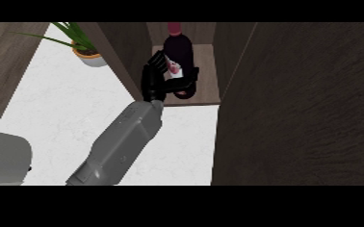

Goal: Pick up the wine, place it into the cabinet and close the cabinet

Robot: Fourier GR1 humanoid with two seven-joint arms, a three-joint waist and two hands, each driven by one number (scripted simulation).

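I see the cabinet (206,84) standing open on the white desk (78,101), its dark door (292,110) swung wide at the view's right; one hand (162,79) shows, and I can't tell which arm carries it; its fingers are wrapped round the wine (179,48), which is already inside on the shelf; I judge releasing, withdrawing and shutting the door remain; a potted plant (86,53) stands left.

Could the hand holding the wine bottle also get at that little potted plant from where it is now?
Probably not directly. The hand is curled round the wine bottle inside the open cabinet, and the cabinet's side wall stands between it and the potted plant. It would first have to let go and pull back out.
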